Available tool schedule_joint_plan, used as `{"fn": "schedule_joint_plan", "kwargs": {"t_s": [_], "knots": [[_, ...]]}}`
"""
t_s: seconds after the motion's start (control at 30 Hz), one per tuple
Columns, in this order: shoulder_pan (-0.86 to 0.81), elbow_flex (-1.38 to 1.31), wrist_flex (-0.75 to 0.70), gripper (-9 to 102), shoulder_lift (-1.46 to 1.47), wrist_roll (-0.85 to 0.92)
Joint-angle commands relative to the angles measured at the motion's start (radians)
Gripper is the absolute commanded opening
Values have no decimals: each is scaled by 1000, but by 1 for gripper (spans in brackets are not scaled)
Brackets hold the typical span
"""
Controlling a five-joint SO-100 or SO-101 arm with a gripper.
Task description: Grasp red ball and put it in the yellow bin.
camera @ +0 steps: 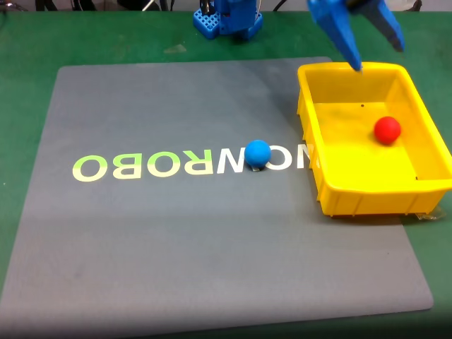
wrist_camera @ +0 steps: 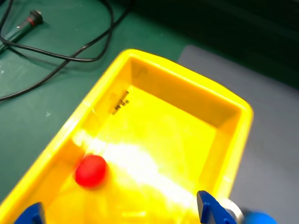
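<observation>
The red ball (camera: 387,130) lies on the floor of the yellow bin (camera: 381,201), toward its right wall in the fixed view. In the wrist view the red ball (wrist_camera: 91,171) sits near the left wall of the yellow bin (wrist_camera: 187,74). My blue gripper (camera: 378,58) hangs above the bin's far rim, open, with nothing between its fingers. Its two fingertips (wrist_camera: 210,210) enter the wrist view at the bottom edge, wide apart, so the gripper (wrist_camera: 119,215) is well clear of the ball.
A blue ball (camera: 258,153) rests on the grey mat (camera: 176,247) over the lettering, left of the bin. The arm's blue base (camera: 229,18) stands at the back. Black cables (wrist_camera: 70,56) lie on the green table beyond the bin.
</observation>
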State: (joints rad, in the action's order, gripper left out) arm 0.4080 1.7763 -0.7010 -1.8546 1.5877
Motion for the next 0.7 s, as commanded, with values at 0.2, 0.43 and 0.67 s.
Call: {"fn": "schedule_joint_plan", "kwargs": {"t_s": [0.2,0.43,0.67], "knots": [[-206,687,-298,14,-833,71],[-299,945,-752,0,-1394,84],[-345,1020,-876,0,-1468,-2]]}}
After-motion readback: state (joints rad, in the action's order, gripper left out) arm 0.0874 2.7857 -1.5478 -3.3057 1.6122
